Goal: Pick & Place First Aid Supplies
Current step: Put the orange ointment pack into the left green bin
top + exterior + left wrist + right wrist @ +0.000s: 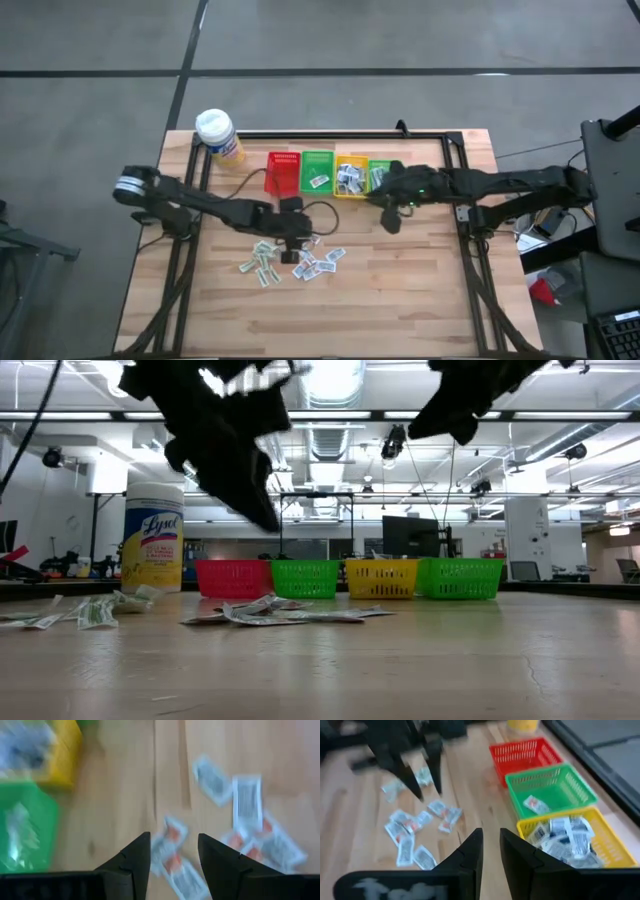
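So the left gripper (291,243) is hanging open and empty over the loose packets (322,264) at centre frame, looking like it's lining up a pick; next it'll need to drop onto one. The right gripper (490,851) is showing a narrow gap, holding nothing. Yellow basket (350,191) is packed, the green basket (318,158) next to it has one, and the red basket (283,172) looks empty.

1. A wooden table (400,300) with pale planks stands on a grey floor (400,40) crossed by dark seam lines.
2. A black frame (455,150) borders the table top.
3. Across the room, long ceiling lights (90,415) run in rows under exposed ducts and pipes (330,435).
4. A dark monitor (405,537) stands far behind the table.
5. A white wall (50,510) rises at one side, with a white pillar (525,535) at the other.
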